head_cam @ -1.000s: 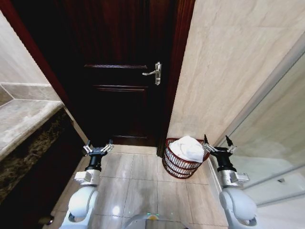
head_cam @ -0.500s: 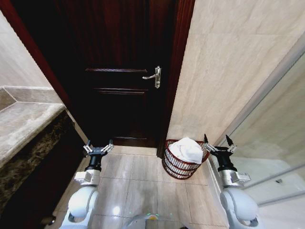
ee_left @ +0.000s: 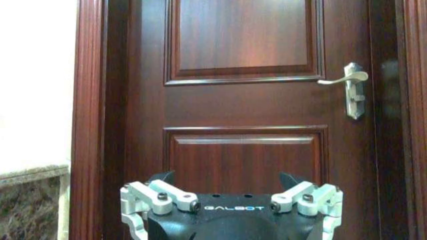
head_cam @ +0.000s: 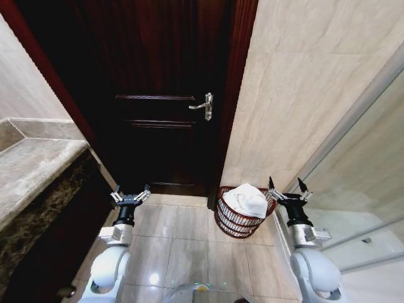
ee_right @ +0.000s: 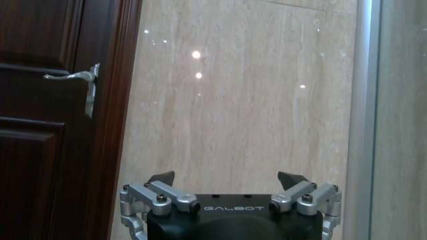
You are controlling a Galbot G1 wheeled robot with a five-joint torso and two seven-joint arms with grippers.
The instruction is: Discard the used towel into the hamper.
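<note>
The hamper (head_cam: pixel 235 224), a dark reddish-brown openwork basket, stands on the floor against the beige wall, just right of the door. A white towel (head_cam: pixel 247 199) lies heaped in it, above the rim. My right gripper (head_cam: pixel 284 189) is open and empty, raised just right of the hamper's rim. My left gripper (head_cam: pixel 130 194) is open and empty too, held up at the left facing the door. The left wrist view has the left gripper (ee_left: pixel 227 181) before the door panels. The right wrist view has the right gripper (ee_right: pixel 227 179) before the beige wall.
A dark wooden door (head_cam: pixel 164 95) with a silver lever handle (head_cam: pixel 204 106) is closed straight ahead. A stone counter (head_cam: pixel 31 170) runs along the left. A glass shower panel (head_cam: pixel 366 189) borders the right. Tiled floor (head_cam: pixel 183 240) lies open between my arms.
The whole head view has shifted slightly: the door handle sits lower in the picture and the counter has slid, so the camera moved. Both grippers stay open and the towel stays in the hamper.
</note>
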